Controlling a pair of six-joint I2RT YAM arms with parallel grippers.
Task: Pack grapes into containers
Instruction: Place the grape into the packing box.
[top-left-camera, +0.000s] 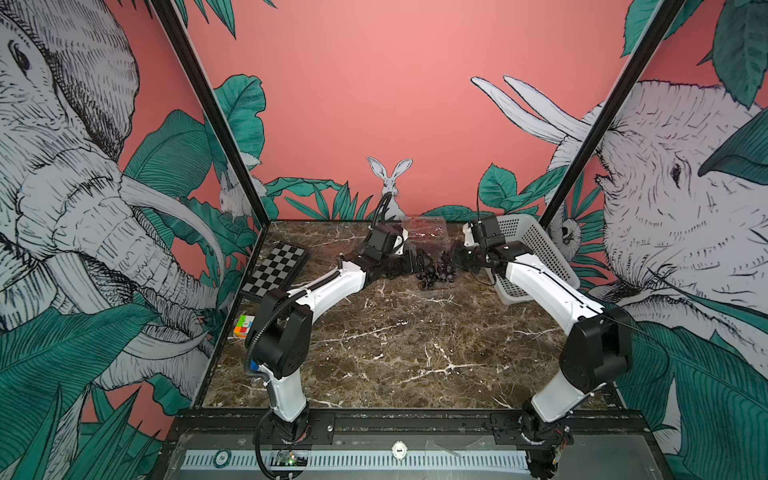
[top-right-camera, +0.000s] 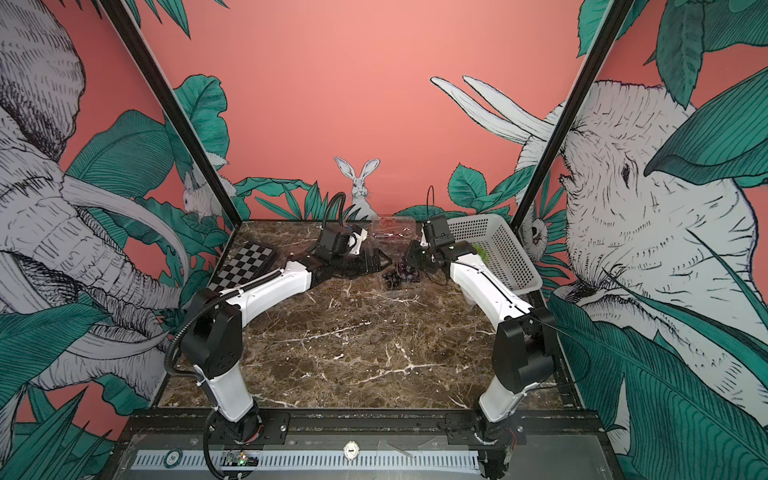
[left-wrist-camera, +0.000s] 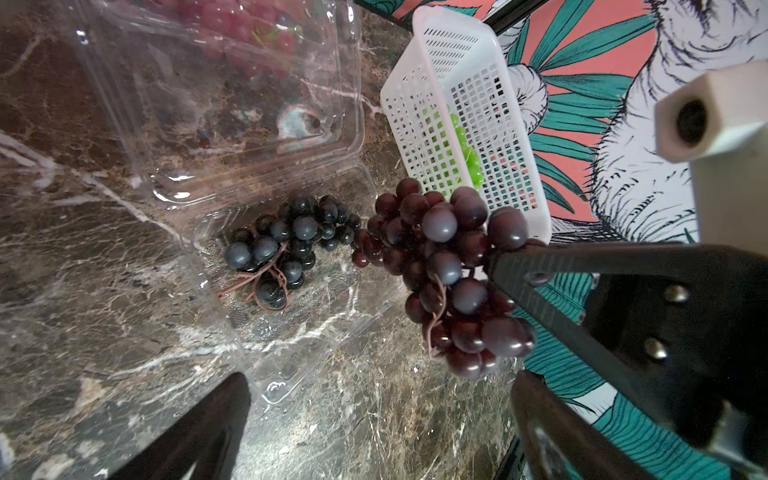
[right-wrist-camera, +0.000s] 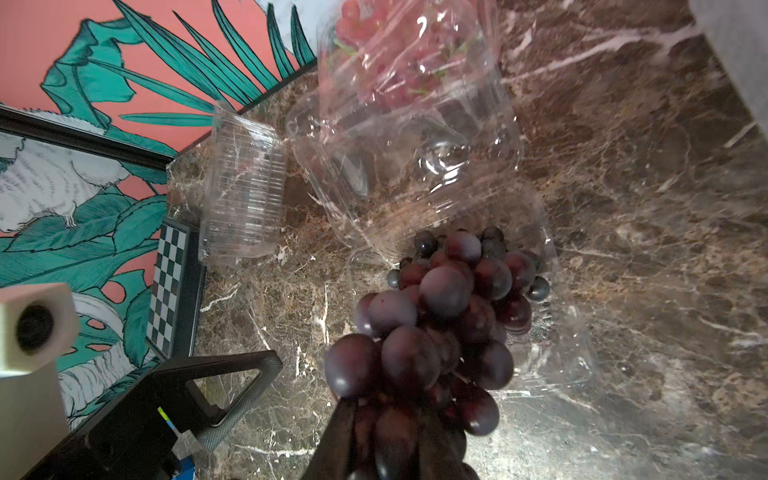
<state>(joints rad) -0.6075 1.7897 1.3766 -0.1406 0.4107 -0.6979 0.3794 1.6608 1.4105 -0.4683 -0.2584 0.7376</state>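
Observation:
My right gripper (right-wrist-camera: 388, 440) is shut on a bunch of dark red-purple grapes (left-wrist-camera: 449, 266), which hangs well above the marble at the basket-side edge of an open clear container (left-wrist-camera: 324, 299). A blue-black bunch (left-wrist-camera: 286, 245) lies inside that container. In the right wrist view the held bunch (right-wrist-camera: 432, 332) covers most of the container (right-wrist-camera: 561, 332). My left gripper (left-wrist-camera: 380, 395) is open and empty, well above the table on the container's other side. Behind stands a further clear container (top-left-camera: 424, 228) with red grapes (left-wrist-camera: 232, 25) inside.
A white perforated basket (left-wrist-camera: 457, 124) leans at the back right with green grapes (left-wrist-camera: 469, 153) inside. A clear ribbed container (right-wrist-camera: 241, 187) lies near the back wall. At the left lie a chessboard (top-left-camera: 276, 266) and a colour cube (top-left-camera: 244, 325).

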